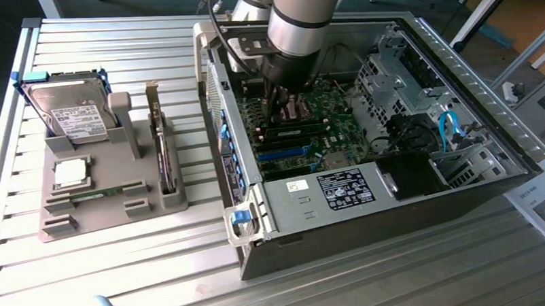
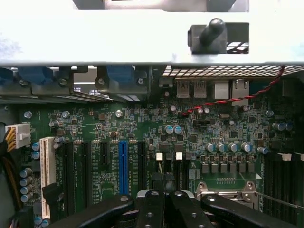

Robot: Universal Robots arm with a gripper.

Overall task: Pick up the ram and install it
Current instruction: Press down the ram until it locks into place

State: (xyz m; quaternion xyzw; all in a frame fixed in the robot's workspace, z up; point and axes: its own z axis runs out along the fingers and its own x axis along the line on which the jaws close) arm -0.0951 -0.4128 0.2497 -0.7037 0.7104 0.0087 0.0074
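Gripper [image 2: 164, 183] closed over the motherboard [image 2: 190, 137] — ram [image 1: 97, 194] seemingly on tray [image 1: 93, 220].

An open computer case [image 1: 365, 190] lies beside a grey holder tray [image 1: 93, 207] carrying a hard drive [image 1: 67, 112].

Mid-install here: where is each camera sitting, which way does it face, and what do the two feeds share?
Exterior view: off the arm, raised, looking down at the open computer case and grey parts tray; the arm reaches inside, gripper low over the motherboard.
Wrist view: on the wrist, facing the motherboard close up; shut gripper at frame edge.
Shared: motherboard and gripper.
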